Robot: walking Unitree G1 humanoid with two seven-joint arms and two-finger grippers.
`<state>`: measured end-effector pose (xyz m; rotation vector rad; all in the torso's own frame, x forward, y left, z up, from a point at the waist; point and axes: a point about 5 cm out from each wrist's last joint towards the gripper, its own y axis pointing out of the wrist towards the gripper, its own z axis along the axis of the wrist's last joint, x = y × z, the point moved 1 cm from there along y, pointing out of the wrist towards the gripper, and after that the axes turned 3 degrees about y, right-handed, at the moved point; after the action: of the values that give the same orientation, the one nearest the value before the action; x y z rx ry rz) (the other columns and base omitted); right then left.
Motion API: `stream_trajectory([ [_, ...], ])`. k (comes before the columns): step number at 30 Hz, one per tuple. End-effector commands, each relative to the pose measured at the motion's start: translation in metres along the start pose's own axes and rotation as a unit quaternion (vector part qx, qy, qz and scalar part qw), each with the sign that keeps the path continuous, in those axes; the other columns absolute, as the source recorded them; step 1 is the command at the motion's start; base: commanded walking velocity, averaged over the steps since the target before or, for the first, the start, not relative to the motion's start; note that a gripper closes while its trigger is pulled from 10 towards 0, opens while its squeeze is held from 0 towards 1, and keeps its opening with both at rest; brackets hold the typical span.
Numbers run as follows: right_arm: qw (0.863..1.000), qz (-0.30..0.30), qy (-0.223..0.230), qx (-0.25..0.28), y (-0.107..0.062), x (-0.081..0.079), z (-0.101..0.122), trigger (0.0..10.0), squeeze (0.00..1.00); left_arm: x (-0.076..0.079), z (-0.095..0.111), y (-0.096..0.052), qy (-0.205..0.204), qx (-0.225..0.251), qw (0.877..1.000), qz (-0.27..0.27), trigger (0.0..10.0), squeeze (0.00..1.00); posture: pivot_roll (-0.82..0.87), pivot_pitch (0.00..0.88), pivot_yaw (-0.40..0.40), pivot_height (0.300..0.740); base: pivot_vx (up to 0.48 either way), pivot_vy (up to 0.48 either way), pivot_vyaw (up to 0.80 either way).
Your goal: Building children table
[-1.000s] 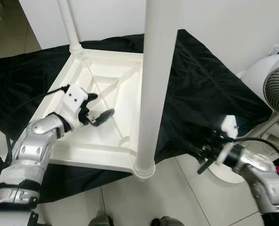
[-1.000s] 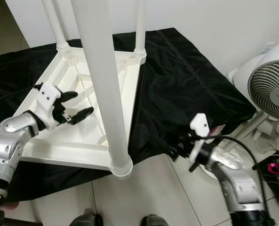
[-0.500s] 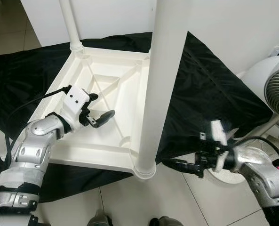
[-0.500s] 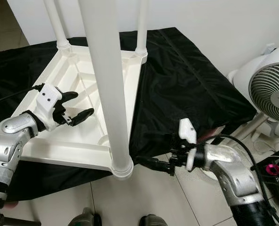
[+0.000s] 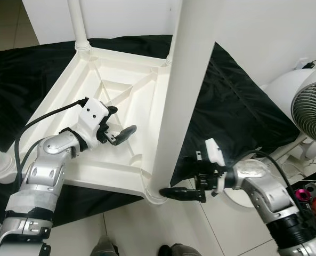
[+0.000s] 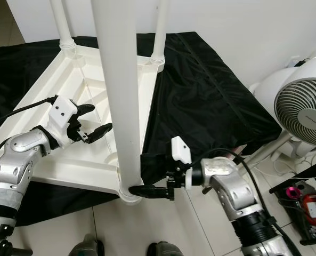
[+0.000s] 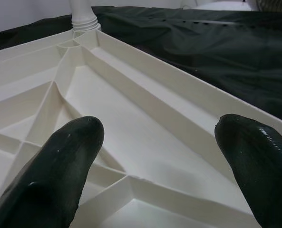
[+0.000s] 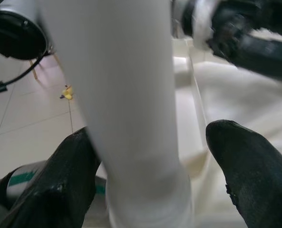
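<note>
Two spread fingers of right gripper [image 6: 147,190] straddling near table leg [image 6: 118,96]; left gripper [image 5: 120,135] open, idle. Risk: off-centre squeeze tilting leg, loosening socket.

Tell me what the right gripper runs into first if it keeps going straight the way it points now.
The right gripper points at the base of the near table leg, where it sits in its corner socket. In the right wrist view the leg stands between the open fingers, so it would likely meet the leg first; exact depth is unclear.
</note>
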<state>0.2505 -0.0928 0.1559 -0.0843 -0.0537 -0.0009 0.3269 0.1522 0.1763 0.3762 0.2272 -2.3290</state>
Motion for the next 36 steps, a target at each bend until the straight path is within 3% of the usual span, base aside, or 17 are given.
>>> stream_trajectory([
  [1, 1.0, 0.004, -0.003, -0.006, 0.005, 0.001, -0.004, 10.0, 0.0, -0.01, 0.003, 0.0, 0.005, -0.003, 0.995, 0.097, 10.0, 0.0, 0.0, 0.108, -0.09, 0.74, 0.0, 0.0, 0.0],
  [5, 1.0, 0.009, -0.007, -0.002, 0.016, 0.0, -0.007, 10.0, 0.0, -0.012, 0.004, 0.001, 0.003, 0.0, 0.995, 0.105, 10.0, 0.0, -0.01, 0.106, -0.088, 0.74, 0.0, 0.0, 0.0],
  [8, 0.999, -0.032, -0.029, 0.029, 0.03, 0.006, -0.004, 10.0, 0.0, -0.014, 0.006, 0.003, 0.003, 0.005, 0.994, 0.111, 10.0, 0.0, 0.01, 0.107, -0.082, 0.74, 0.0, 0.0, 0.0],
  [10, 0.998, -0.047, -0.034, 0.038, 0.032, 0.009, -0.003, 10.0, 0.0, -0.015, 0.007, 0.004, 0.002, 0.006, 0.994, 0.113, 10.0, 0.0, 0.01, 0.107, -0.082, 0.74, 0.0, 0.0, 0.0],
  [11, 0.994, -0.086, -0.04, 0.045, 0.028, 0.018, -0.002, 10.0, 0.0, -0.015, 0.009, 0.005, 0.003, 0.01, 0.994, 0.112, 10.0, 0.0, 0.0, 0.108, -0.08, 0.74, 0.0, 0.0, 0.0],
  [13, 0.994, -0.086, -0.04, 0.045, 0.028, 0.018, -0.002, 10.0, 0.0, -0.015, 0.009, 0.005, 0.003, 0.01, 0.994, 0.112, 10.0, 0.0, 0.0, 0.108, -0.08, 0.74, 0.0, 0.0, 0.0],
  [15, 0.984, -0.159, -0.053, 0.063, 0.013, 0.032, 0.005, 10.0, 0.0, -0.015, 0.012, 0.008, 0.002, 0.015, 0.994, 0.108, 10.0, 0.0, -0.01, 0.109, -0.064, 0.74, 0.0, 0.0, 0.0],
  [17, 0.977, -0.194, -0.057, 0.07, 0.002, 0.039, 0.007, 10.0, 0.0, -0.014, 0.011, 0.011, 0.0, 0.014, 0.994, 0.106, 10.0, 0.0, -0.03, 0.117, -0.052, 0.74, 0.0, 0.0, 0.0],
  [30, 0.96, -0.269, -0.058, 0.045, -0.038, 0.038, -0.005, 10.0, 0.0, -0.008, 0.012, 0.02, -0.012, 0.026, 0.995, 0.093, 10.0, 0.0, -0.06, 0.122, -0.029, 0.74, 0.0, 0.0, 0.0],
  [32, 0.951, -0.301, -0.057, 0.043, -0.049, 0.041, -0.006, 10.0, 0.0, -0.007, 0.011, 0.02, -0.016, 0.026, 0.995, 0.095, 10.0, 0.0, -0.07, 0.121, -0.021, 0.74, 0.0, 0.0, 0.0],
  [36, 0.946, -0.317, -0.063, 0.041, -0.055, 0.042, -0.006, 10.0, 0.0, -0.007, 0.01, 0.02, -0.022, 0.026, 0.995, 0.096, 10.0, 0.0, -0.08, 0.119, -0.01, 0.74, 0.0, 0.0, 0.0],
])
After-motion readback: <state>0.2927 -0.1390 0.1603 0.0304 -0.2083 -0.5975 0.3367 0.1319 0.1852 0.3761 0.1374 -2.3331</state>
